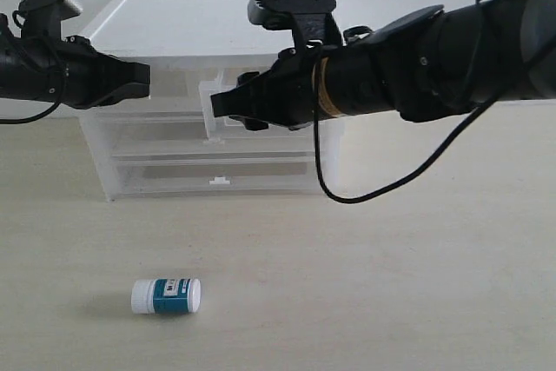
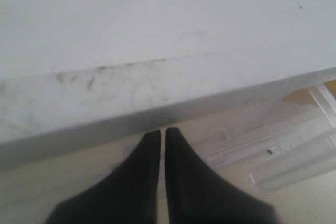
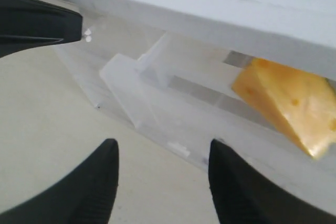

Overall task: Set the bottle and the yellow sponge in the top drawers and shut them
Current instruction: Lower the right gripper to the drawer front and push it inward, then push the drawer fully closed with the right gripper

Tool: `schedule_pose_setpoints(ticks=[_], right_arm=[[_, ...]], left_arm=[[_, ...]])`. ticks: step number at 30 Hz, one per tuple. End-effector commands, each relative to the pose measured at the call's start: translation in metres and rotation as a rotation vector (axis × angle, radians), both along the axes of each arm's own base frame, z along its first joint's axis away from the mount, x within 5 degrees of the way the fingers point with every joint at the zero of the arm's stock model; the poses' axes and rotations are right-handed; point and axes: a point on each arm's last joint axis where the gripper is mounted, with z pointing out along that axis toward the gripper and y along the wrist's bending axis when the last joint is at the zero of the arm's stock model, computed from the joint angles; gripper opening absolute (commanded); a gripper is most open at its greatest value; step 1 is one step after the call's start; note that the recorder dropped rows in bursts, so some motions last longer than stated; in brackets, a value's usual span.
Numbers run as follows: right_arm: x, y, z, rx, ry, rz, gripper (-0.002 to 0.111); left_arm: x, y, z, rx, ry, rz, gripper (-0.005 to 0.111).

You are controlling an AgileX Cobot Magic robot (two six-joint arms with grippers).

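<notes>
The bottle [image 1: 166, 295] lies on its side on the table, well in front of the cabinet [image 1: 174, 19] and apart from both arms. The yellow sponge [image 3: 286, 98] sits inside a top drawer under the white top; my right arm hides it in the exterior view. That top drawer [image 1: 208, 100] stands pulled out a little, its clear corner [image 3: 128, 85] jutting forward. My right gripper [image 3: 163, 153] hangs open and empty just in front of it. My left gripper [image 2: 163, 132] is shut, its tips against the other top drawer's front [image 1: 174, 84] below the top's edge.
Two full-width clear drawers [image 1: 217, 175] sit shut below the top pair. A black cable [image 1: 373, 193] loops down from the right arm and back up to it. Both arms reach in level with the cabinet's top row. My left gripper [image 3: 47, 22] shows in the right wrist view.
</notes>
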Motion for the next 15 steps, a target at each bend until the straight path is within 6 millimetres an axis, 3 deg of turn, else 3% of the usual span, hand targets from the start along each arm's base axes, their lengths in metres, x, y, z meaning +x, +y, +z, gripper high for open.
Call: schedule_pose_setpoints(ticks=[1, 4, 15], right_arm=[[-0.012, -0.020, 0.005, -0.034, -0.031, -0.057, 0.049], [-0.019, -0.026, 0.002, -0.047, -0.022, -0.067, 0.049], [-0.010, -0.034, -0.004, -0.109, -0.064, -0.169, 0.049]], left_arm=[[0.006, 0.005, -0.003, 0.012, -0.002, 0.060, 0.004], [0.006, 0.005, -0.003, 0.012, -0.002, 0.060, 0.004], [0.006, 0.005, -0.003, 0.009, 0.000, 0.053, 0.004]])
